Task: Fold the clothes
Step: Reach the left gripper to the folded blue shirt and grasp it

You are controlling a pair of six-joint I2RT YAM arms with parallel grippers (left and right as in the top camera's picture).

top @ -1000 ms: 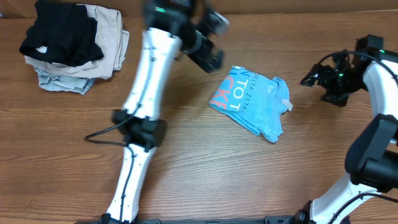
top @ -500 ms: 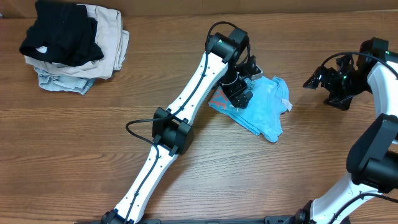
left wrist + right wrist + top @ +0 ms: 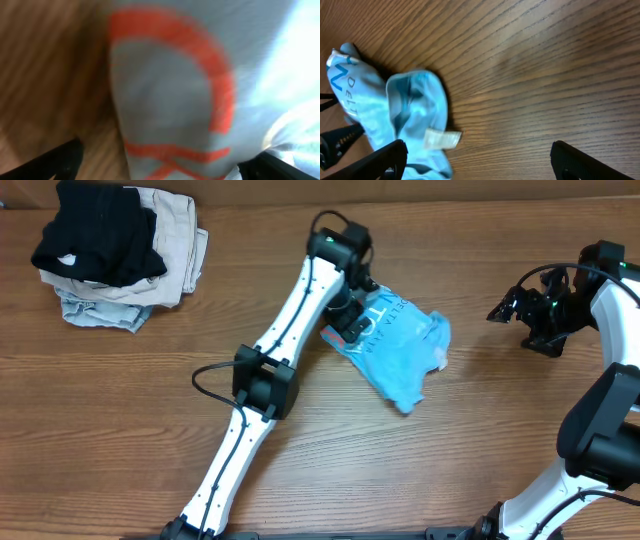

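- Claws first: left claw (image 3: pixel 350 320) spread wide, set down on the printed end of the T-shirt (image 3: pixel 400 350). Dark fingertips (image 3: pixel 62 160) show at either side of the cloth in the wrist view, nothing pinched yet.
- Other side: right claw (image 3: pixel 520 308) likewise spread wide, empty, hovering over bare table (image 3: pixel 470 450).
- T-shirt: lies directly under the left claw and runs away from it toward the right claw, stopping well short of that one. Bunched and rumpled, with a white neck tag (image 3: pixel 442 139) turned out at the end nearer the right claw.
- Step, as judged: taking hold of the printed end to draw out and square the bundle. Does not look like a finished fold.
- Next move calls for closing on the edge beneath the left claw and catching only the wanted layers, then bringing the right claw across to the loose end as counter-hold.
- Writing: reads "DELT" in small capitals beside a large "N" in the right wrist view. Large orange-red curved letter under the left claw, too blurred to read. No writing legible on the tag.
- Folded stack (image 3: pixel 110 255): black over beige and pale denim, well apart from the left claw on the side away from the T-shirt.
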